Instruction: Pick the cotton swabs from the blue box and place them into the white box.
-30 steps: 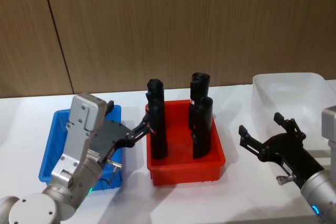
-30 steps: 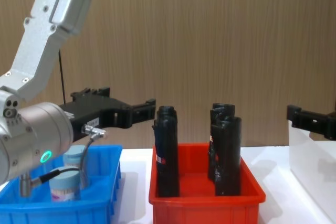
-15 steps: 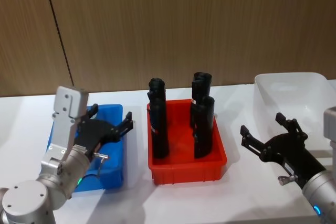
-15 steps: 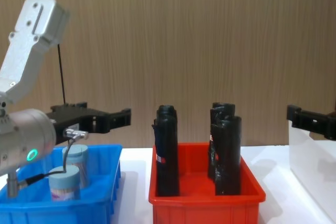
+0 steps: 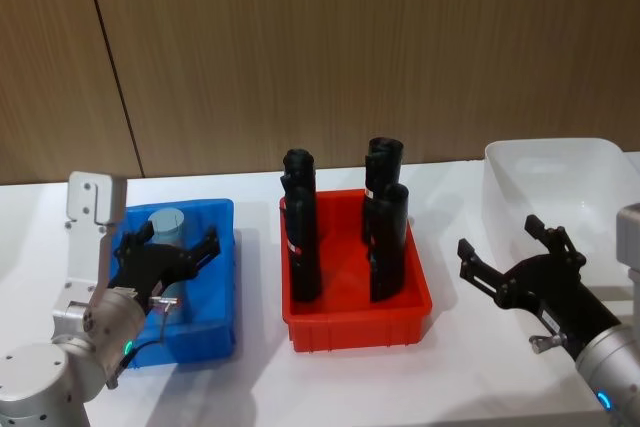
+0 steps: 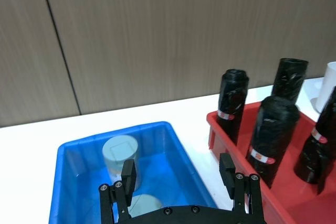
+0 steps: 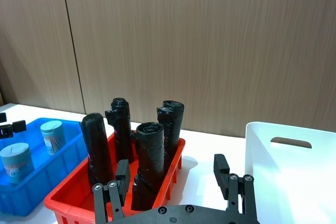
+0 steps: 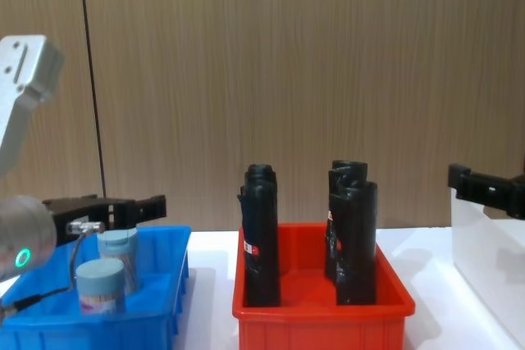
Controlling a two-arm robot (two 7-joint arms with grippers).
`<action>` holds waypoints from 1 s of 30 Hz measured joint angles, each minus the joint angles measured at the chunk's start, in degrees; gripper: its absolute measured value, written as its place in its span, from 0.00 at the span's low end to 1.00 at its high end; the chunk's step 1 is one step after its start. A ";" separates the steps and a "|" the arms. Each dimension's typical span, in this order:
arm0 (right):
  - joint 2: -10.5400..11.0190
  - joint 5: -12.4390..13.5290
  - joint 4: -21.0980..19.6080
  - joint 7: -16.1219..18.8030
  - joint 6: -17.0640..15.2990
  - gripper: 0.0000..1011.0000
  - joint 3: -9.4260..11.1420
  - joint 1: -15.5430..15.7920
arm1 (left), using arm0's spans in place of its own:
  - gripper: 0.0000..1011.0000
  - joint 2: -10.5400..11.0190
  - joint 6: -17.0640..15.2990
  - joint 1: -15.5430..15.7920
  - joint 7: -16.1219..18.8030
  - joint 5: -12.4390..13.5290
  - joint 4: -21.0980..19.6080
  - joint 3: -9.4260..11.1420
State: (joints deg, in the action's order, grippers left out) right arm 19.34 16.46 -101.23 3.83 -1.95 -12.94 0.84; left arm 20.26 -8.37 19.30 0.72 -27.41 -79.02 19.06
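Blue box holds cotton swabs; left gripper jaws spread empty above them; right gripper jaws spread.

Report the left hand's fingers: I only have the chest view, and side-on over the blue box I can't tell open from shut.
Observer: Open. The left wrist view shows the left hand with fingers apart above the blue box.
Operator: Place the jars against it.
Observer: The far cotton swabs jar stands beyond the fingertips; the near cotton swabs jar is partly hidden under the hand.
Operator: Now the other arm.
Observer: In the head view the right hand is open, raised near the white box at its corner nearest the red bin.
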 joint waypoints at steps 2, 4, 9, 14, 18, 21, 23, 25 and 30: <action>0.00 0.00 0.00 0.00 0.00 0.99 0.00 0.00 | 0.99 0.03 -0.19 -0.03 0.27 -0.58 0.29 -0.20; 0.00 0.00 0.00 0.00 0.00 0.99 0.00 0.00 | 0.99 0.10 -0.40 -0.12 0.54 -1.14 0.62 -0.43; 0.00 0.00 0.00 0.00 0.00 0.99 0.00 0.00 | 0.99 0.23 -0.83 -0.29 0.87 -2.12 1.17 -0.84; 0.00 0.00 0.00 0.00 0.00 0.99 0.00 0.00 | 0.99 0.37 -1.37 -0.30 0.63 -2.75 2.02 -1.27; 0.00 0.00 0.00 0.00 0.00 0.99 0.00 0.00 | 0.99 0.41 -1.73 -0.15 0.05 -2.96 2.78 -1.51; 0.00 0.00 0.00 0.00 0.00 0.99 0.00 0.00 | 0.99 0.41 -2.03 0.06 -0.48 -3.03 3.41 -1.66; 0.00 0.00 0.00 0.00 0.00 0.99 0.00 0.00 | 0.99 0.39 -2.25 0.24 -0.90 -3.05 3.93 -1.74; 0.00 0.00 0.00 0.00 0.00 0.99 0.00 0.01 | 0.99 0.36 -2.44 0.40 -1.22 -3.05 4.36 -1.81; 0.00 0.00 0.00 0.00 0.00 0.99 0.00 0.00 | 0.99 0.23 -2.97 0.90 -1.93 -2.96 5.63 -1.98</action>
State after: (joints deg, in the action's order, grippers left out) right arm 19.34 16.46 -101.23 3.83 -1.95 -12.94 0.84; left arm 20.50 -11.34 20.20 -1.21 -30.37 -73.39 17.09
